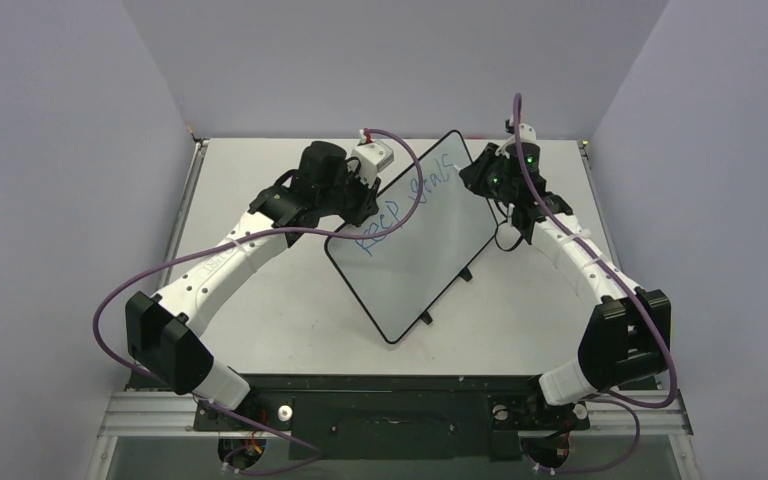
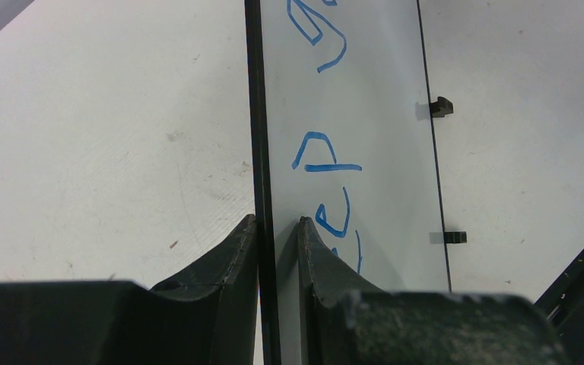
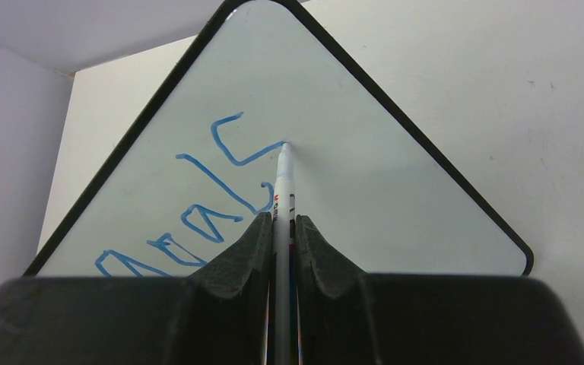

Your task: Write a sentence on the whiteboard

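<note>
A pale grey-white table (image 1: 260,330), walled in by plain lilac panels, fills the overhead view. Near its middle lies the whiteboard (image 1: 430,270), a glossy white rectangle with rounded corners and a thin black rim, turned diagonally so one corner points toward the far edge. Two white-and-black robot arms curve in from the near edge: the left arm (image 1: 225,262) reaches the board's upper-left long edge, and the right arm (image 1: 585,265) reaches its far corner, each trailing a purple cable (image 1: 110,300). The left gripper (image 2: 277,222) has its jaws closed on the board's black rim, one dark finger pressed against each face. The right gripper (image 3: 283,219) is clamped on a slim white marker (image 3: 283,179) that stands out between its fingers, tip touching the board. Small red and black print on the marker's barrel is too small to read. The sentence (image 1: 405,205) is blue, uneven handwriting running along the board's upper-left side. From above it reads "KEEP goals" – the left wrist view catches only "eP" and part of a "g", while the right wrist view shows "goals" with the marker's tip at the end of the final "s" stroke. Two small black clip feet (image 2: 441,106) sit on the board's opposite long edge.
</note>
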